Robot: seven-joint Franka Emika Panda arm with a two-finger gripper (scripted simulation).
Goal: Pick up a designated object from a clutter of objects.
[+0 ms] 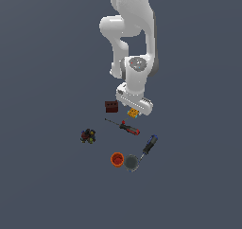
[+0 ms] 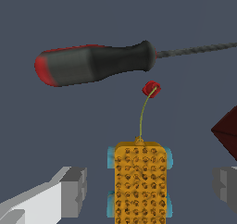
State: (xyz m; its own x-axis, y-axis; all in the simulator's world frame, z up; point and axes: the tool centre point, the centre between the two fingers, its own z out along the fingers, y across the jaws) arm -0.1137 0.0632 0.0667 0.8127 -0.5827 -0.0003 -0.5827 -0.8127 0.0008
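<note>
The yellow-orange block with a bumpy grid-like top and light blue side tabs lies between my two fingers in the wrist view. In the exterior view it peeks out just under the hand. My gripper is open, with one grey fingertip on one side and the other well apart on the other; neither touches the block. A small red ball on a thin green stalk extends from the block's far end. The red-handled screwdriver lies beyond it.
The dark red box sits close to the hand on the exterior view's left; its corner shows in the wrist view. The dark multicoloured cluster, orange cup, grey cup and blue-handled tool lie lower in the exterior view.
</note>
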